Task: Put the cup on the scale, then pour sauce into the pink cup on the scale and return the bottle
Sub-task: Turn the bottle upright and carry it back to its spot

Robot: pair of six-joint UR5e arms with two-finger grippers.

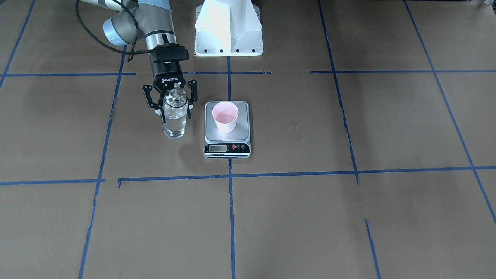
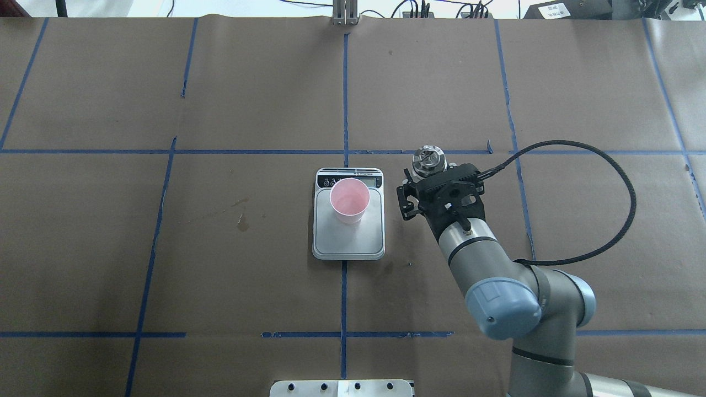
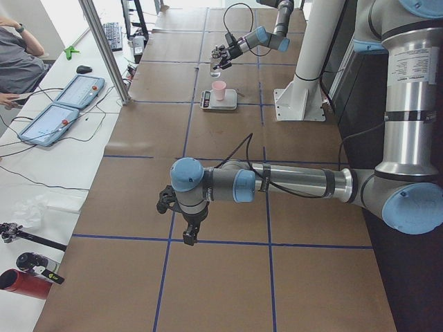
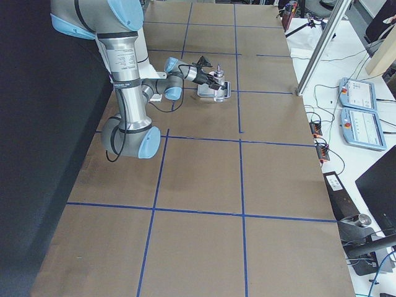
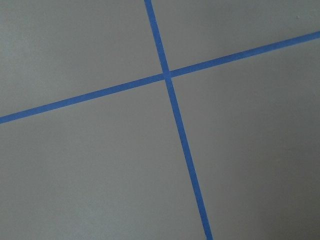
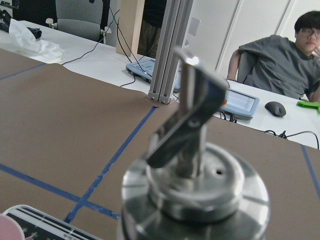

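Observation:
The pale pink cup stands upright on the silver platform of the scale, toward its display end. The clear glass bottle is held upright above the table beside the scale, on the robot's right. It is partly full of clear sauce. My right gripper straddles the bottle's upper body, fingers against both its sides. The silver pourer cap fills the right wrist view and also shows in the overhead view. My left gripper hangs over bare table far from the scale; I cannot tell whether it is open or closed.
The white robot base stands behind the scale. A black cable loops out beside the right arm. Blue tape lines cross the brown table. An aluminium post and a seated person are beyond the far edge.

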